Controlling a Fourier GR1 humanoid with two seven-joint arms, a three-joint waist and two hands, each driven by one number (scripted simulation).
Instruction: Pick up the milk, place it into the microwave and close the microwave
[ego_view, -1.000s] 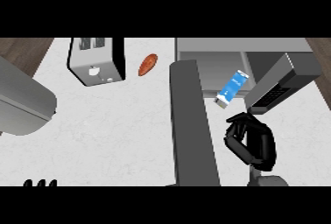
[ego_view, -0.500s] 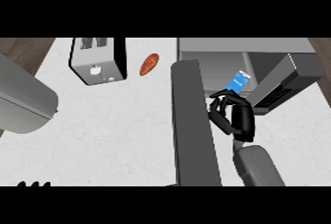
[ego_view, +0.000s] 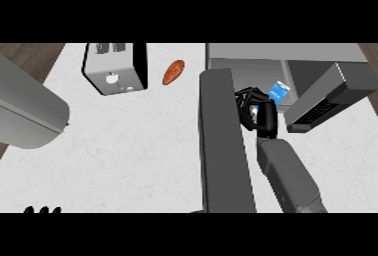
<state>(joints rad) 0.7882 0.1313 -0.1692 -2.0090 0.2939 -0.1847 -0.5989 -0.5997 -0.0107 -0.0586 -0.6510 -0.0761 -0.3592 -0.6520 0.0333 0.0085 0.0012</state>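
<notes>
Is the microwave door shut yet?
No, the microwave door still swings open, with the right hand by the milk at the opening.

Blue and white on the milk (ego_view: 278, 93), up at one o'clock, with the black right hand (ego_view: 255, 107) beside it on a grey forearm (ego_view: 289, 175). Dark grey microwave (ego_view: 325, 95), darker still on its open door (ego_view: 221, 145). Silver toaster (ego_view: 114, 67) at eleven o'clock, an orange-brown bread loaf (ego_view: 173, 72) next to it. The counter (ego_view: 125, 150) shows white with faint grey marbling. Black fingertips of the left hand (ego_view: 40, 210) at seven o'clock.
</notes>
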